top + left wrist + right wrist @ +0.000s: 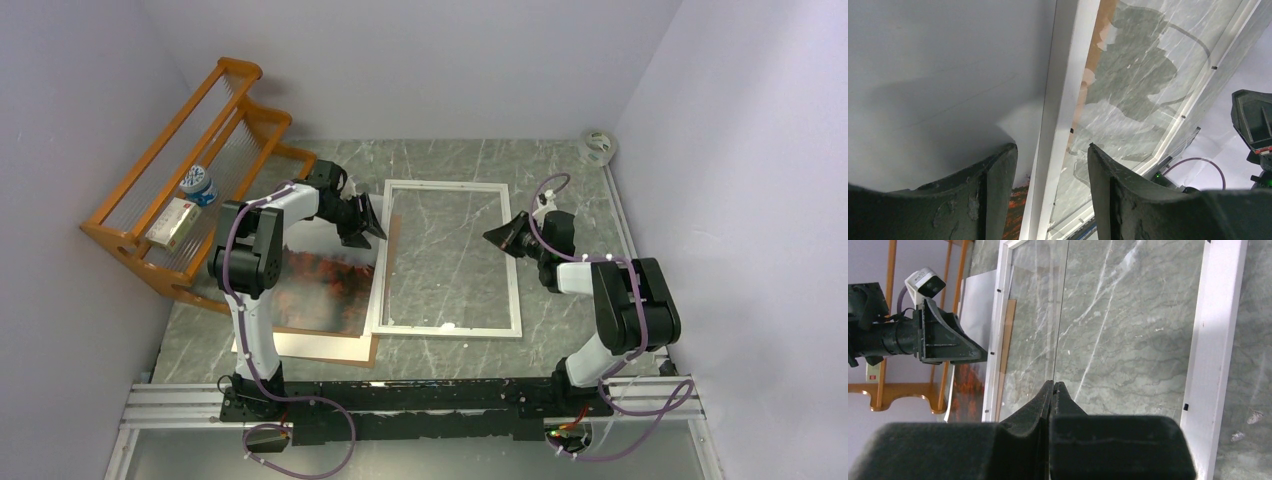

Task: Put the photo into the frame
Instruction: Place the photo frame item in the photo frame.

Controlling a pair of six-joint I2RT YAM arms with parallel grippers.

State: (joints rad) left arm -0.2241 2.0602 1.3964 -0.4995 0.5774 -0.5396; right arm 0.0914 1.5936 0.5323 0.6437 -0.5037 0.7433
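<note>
The white frame (515, 290) lies flat mid-table, and its left rail (1063, 75) runs between my left gripper's (1052, 150) open fingers without touching them. The photo (320, 280), grey sky above red trees, lies left of the frame on a brown backing board (366, 350); its grey part (938, 75) fills the left half of the left wrist view. At the frame's right rail (1215, 315) my right gripper (1054, 382) is shut on the thin edge of the clear pane (1133, 75), which looks raised on that side. In the top view, my left gripper (365, 228) and right gripper (505, 235) face each other across the frame.
An orange wooden rack (190, 190) holding a small bottle and a box stands at the back left, close behind the left arm. A tape roll (597, 145) lies at the back right corner. Walls close in on three sides.
</note>
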